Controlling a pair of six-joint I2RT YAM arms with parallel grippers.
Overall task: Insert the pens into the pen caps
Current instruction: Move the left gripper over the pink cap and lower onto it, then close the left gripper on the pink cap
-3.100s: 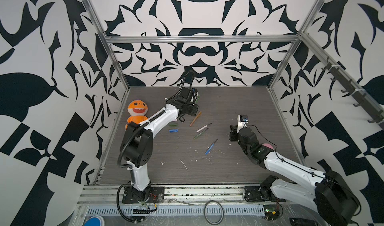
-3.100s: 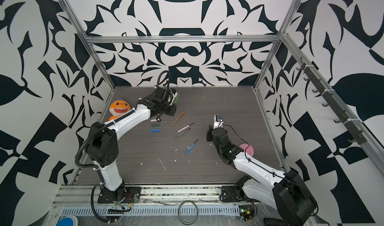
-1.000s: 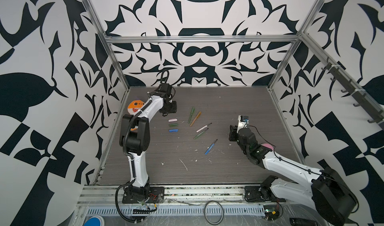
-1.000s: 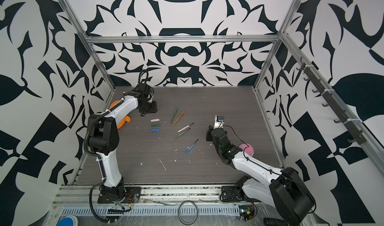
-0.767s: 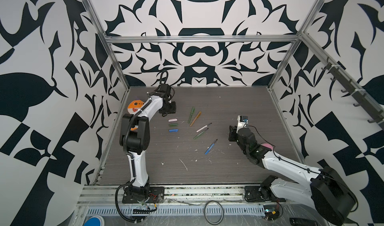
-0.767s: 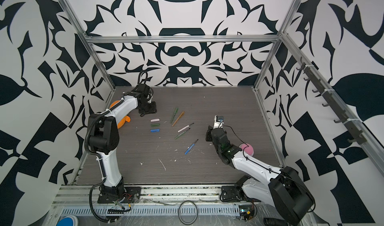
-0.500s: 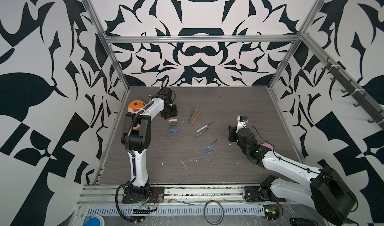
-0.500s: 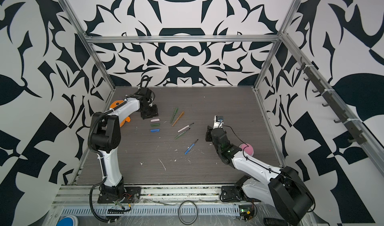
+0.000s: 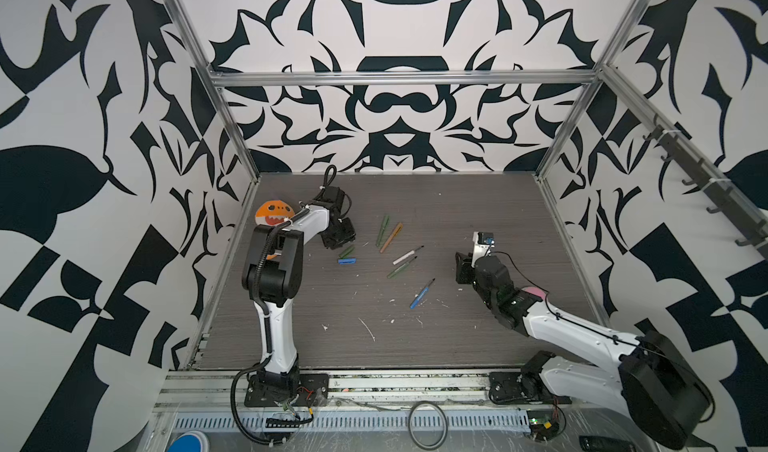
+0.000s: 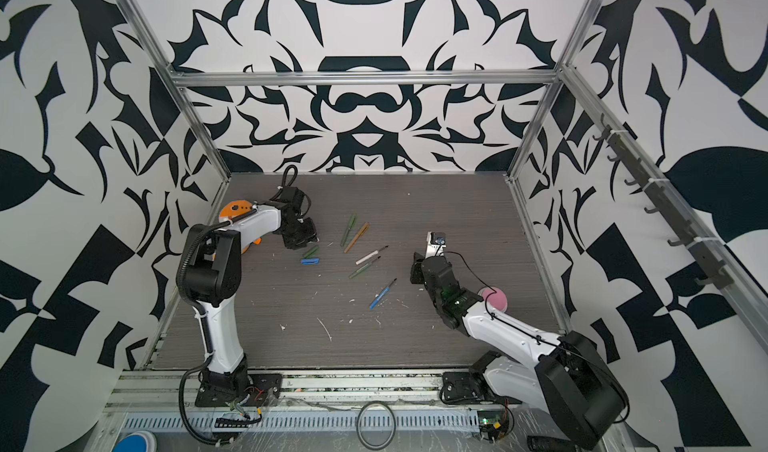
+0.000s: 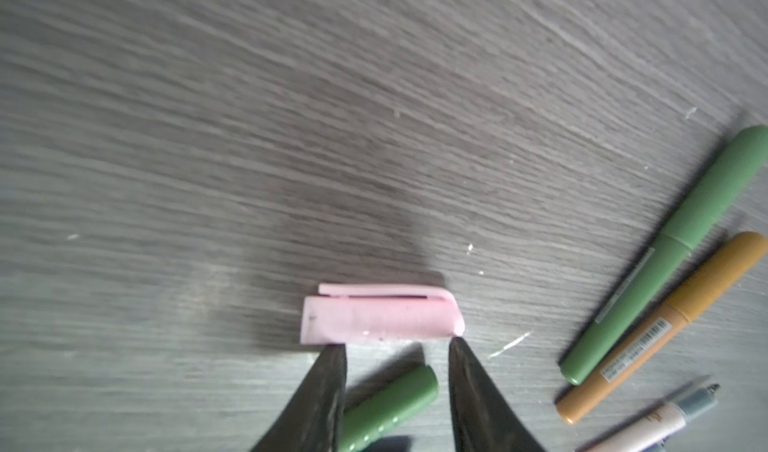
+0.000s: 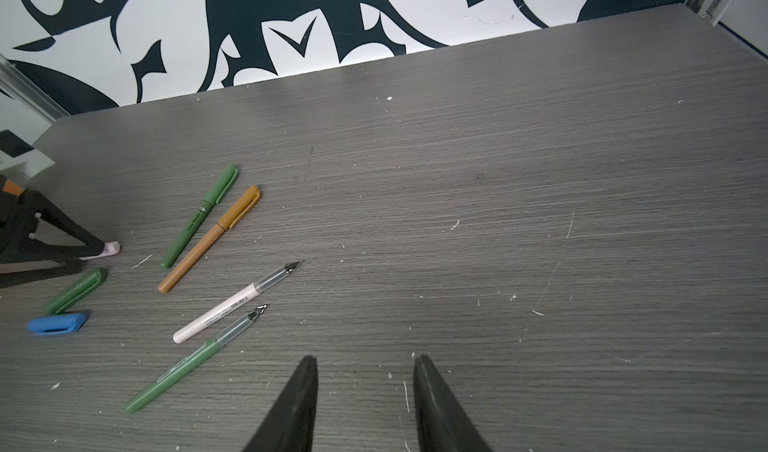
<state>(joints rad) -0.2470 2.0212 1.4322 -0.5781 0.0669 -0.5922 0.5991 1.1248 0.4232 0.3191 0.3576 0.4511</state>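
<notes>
My left gripper (image 11: 395,346) is open, low over the table, its fingertips just short of the pale pink pen cap (image 11: 380,319). A green cap (image 11: 390,404) lies under the gap between the fingers. In both top views that gripper (image 9: 338,238) hides the pink cap. A blue cap (image 9: 346,261) lies beside the green one. A green pen (image 12: 199,215) and an orange-brown pen (image 12: 210,238) wear their caps. The white-pink pen (image 12: 232,304), another green pen (image 12: 191,360) and the blue pen (image 9: 422,294) lie bare-tipped. My right gripper (image 12: 365,362) is open and empty, to their right.
An orange toy (image 9: 272,217) sits by the left wall behind the left arm. A pink ball (image 10: 494,298) lies behind the right arm near the right wall. White scuff marks (image 9: 368,329) dot the grey table. Patterned walls close three sides.
The left gripper has come from near the middle towards the orange toy and down to the pink cap. The right arm has barely moved.
</notes>
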